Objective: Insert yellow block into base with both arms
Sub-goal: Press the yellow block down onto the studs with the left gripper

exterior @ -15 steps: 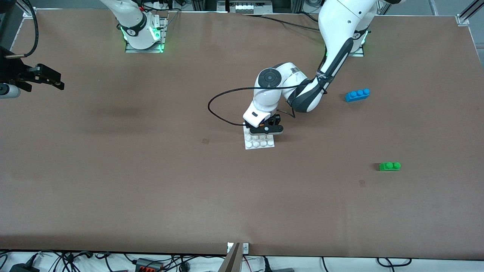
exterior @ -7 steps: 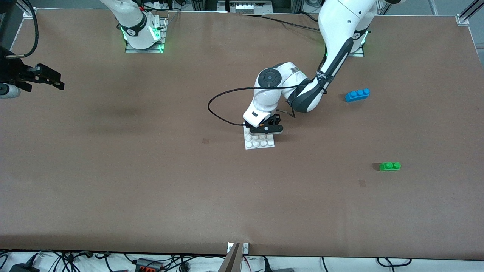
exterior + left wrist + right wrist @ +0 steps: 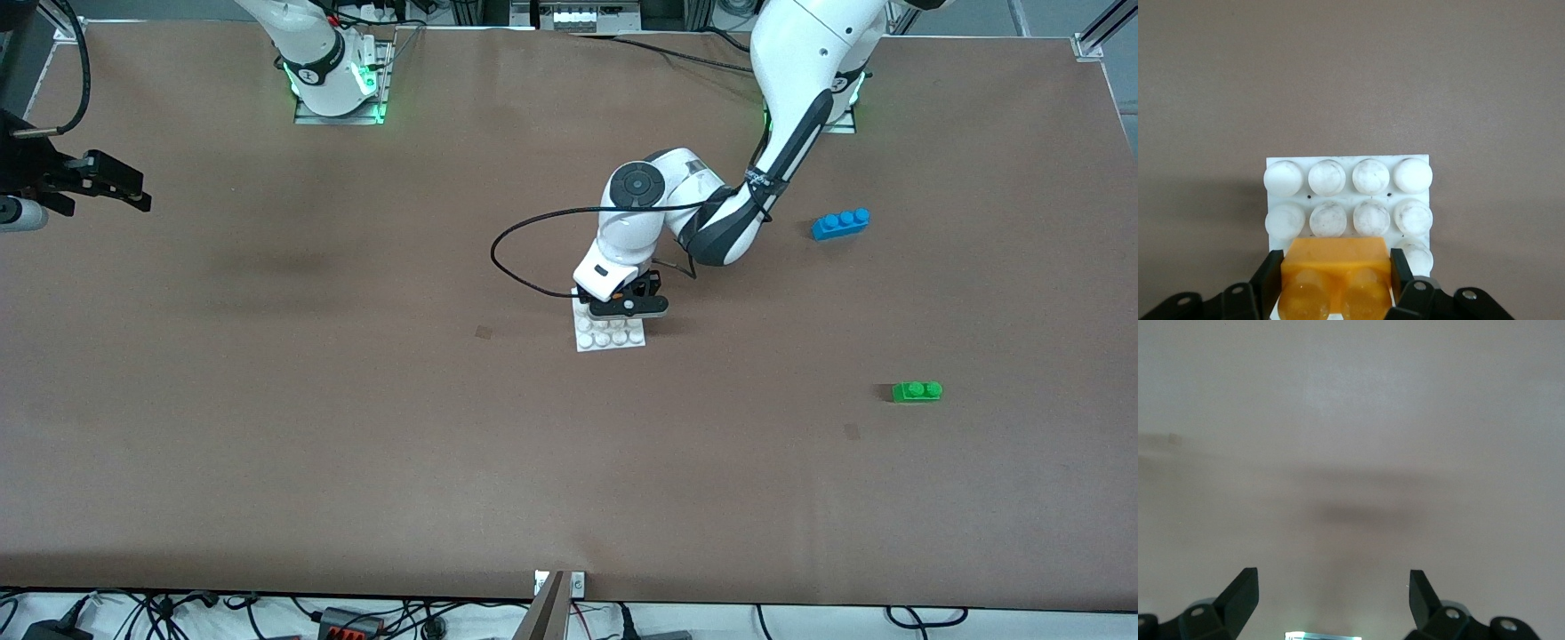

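I see the flat white square studded plastic base (image 3: 610,337) mid-tabletop (image 3: 356,427), with the small orange-yellow plastic two-stud block (image 3: 1335,278) on its edge farther from the front camera. The blue three-stud brick (image 3: 840,223) and green two-stud brick (image 3: 917,391) lie toward the left arm's end, green nearer the camera.

Right tool (image 3: 1333,590) hangs over bare table (image 3: 1351,420) — fingers (image 3: 1241,587) wide apart (nothing between); shadow beneath.

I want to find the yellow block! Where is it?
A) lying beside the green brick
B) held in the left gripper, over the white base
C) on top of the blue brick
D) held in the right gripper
B: the left wrist view shows the yellow block clamped in the left gripper over the base.
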You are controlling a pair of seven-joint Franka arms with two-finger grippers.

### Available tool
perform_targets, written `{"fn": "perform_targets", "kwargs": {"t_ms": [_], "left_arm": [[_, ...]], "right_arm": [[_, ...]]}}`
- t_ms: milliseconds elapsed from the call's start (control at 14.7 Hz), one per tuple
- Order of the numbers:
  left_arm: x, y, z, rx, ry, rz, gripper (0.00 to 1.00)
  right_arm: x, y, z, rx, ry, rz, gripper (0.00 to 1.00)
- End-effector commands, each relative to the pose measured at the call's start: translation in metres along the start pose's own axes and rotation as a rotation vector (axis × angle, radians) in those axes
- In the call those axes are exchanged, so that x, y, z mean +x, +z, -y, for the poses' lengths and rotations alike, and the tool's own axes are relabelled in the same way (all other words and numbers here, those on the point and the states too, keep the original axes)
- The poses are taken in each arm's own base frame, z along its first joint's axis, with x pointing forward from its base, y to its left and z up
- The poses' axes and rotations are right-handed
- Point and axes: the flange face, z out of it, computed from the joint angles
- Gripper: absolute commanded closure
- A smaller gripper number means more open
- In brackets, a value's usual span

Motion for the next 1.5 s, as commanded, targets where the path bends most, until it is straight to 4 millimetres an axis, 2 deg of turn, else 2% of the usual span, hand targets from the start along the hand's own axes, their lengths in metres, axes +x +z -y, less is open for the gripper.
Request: {"fn": "perform_targets", "kwargs": {"t_ms": [0,1429], "left_arm": [[0.000,-0.008,0.001,-0.017,-0.001,0.002,0.40],[-0.003,0.005,-0.007,-0.040,0.009,0.001,0.40]], "right_arm": [[-0.001,-0.007,0.001,-0.002,0.010,0.003,0.00],[-0.001,-0.007,0.000,-0.002,0.013,0.003,0.00]]}}
